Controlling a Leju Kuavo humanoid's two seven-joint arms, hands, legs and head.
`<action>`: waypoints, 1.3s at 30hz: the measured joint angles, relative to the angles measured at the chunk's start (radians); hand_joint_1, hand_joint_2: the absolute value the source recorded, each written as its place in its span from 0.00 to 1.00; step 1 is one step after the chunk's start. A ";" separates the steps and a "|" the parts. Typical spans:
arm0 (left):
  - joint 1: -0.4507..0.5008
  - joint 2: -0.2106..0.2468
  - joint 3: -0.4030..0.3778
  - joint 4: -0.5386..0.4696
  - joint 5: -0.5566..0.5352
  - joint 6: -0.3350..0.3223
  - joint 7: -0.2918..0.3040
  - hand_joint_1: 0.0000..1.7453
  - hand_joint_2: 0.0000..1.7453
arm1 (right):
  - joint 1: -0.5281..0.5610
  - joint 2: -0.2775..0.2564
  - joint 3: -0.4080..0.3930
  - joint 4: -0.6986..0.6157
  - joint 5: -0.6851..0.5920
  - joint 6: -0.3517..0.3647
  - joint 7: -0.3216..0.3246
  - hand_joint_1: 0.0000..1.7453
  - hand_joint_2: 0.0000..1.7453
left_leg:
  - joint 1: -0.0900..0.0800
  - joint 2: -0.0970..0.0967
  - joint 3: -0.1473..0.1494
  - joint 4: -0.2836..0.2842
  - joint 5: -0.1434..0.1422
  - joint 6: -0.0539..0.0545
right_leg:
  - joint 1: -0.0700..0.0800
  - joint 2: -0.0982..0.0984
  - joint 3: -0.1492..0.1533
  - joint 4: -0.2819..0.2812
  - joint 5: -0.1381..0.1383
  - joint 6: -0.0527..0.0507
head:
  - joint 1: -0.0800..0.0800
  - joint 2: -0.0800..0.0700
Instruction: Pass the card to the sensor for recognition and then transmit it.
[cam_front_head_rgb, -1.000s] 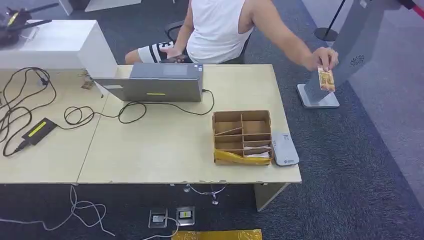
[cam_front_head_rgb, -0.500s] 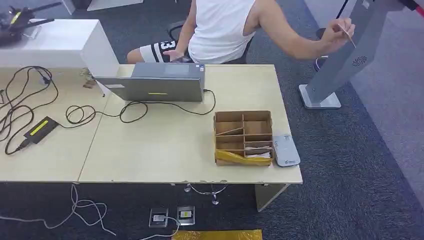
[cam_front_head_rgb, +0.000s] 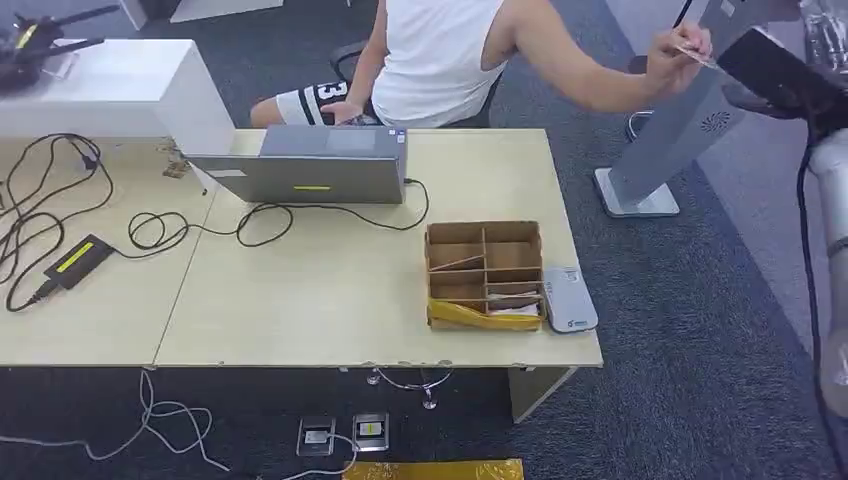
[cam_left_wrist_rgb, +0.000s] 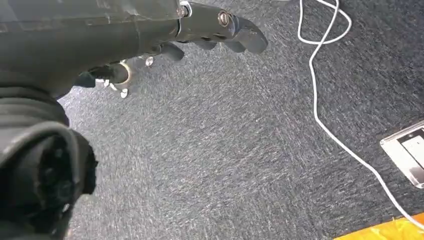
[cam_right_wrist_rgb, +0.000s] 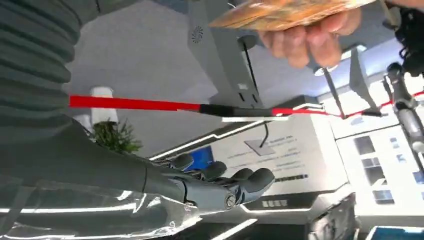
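A person's hand holds the card (cam_front_head_rgb: 694, 54) up beside the grey sensor stand (cam_front_head_rgb: 684, 122), at the far right past the desk. My right hand (cam_front_head_rgb: 776, 71) is raised just to the right of the card, a small gap away from it. In the right wrist view the orange card (cam_right_wrist_rgb: 280, 12) sits in the person's fingers (cam_right_wrist_rgb: 310, 41), and my right hand (cam_right_wrist_rgb: 220, 187) is stretched out empty, well apart from it. My left hand (cam_left_wrist_rgb: 212, 29) hangs over grey carpet with its fingers extended and holds nothing.
The person sits behind the beige desk (cam_front_head_rgb: 330, 290). On the desk are a laptop (cam_front_head_rgb: 315, 165), a divided cardboard box (cam_front_head_rgb: 485, 273), a white device (cam_front_head_rgb: 568, 298) and cables (cam_front_head_rgb: 60, 215). Floor sockets (cam_front_head_rgb: 345, 433) and a loose white cable (cam_left_wrist_rgb: 320, 80) lie on the carpet.
My right arm and hand have come into the head view at the upper right. The person has lifted the card from low beside the stand to its upper part, near my hand.
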 joint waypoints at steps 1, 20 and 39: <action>0.000 0.001 0.000 0.000 -0.002 -0.005 0.000 0.00 0.00 | 0.004 0.007 0.028 -0.003 0.001 0.001 0.000 0.00 1.00 | 0.000 0.000 0.000 0.000 0.000 0.000 | 0.000 0.000 0.000 0.000 0.000 0.000 | 0.000 0.000; -0.005 0.005 -0.002 0.000 -0.011 -0.014 0.000 0.00 0.00 | 0.063 0.059 0.275 -0.028 -0.002 -0.013 0.029 0.00 1.00 | 0.000 -0.001 0.000 0.000 0.000 0.000 | 0.000 0.000 0.000 0.000 0.000 0.000 | 0.000 0.000; -0.003 0.005 -0.002 0.000 -0.011 -0.014 0.000 0.00 0.00 | 0.066 0.067 0.336 -0.027 -0.051 -0.034 0.048 1.00 1.00 | 0.000 -0.001 0.000 0.000 0.000 0.000 | 0.000 0.000 0.000 0.000 0.000 0.000 | 0.000 0.000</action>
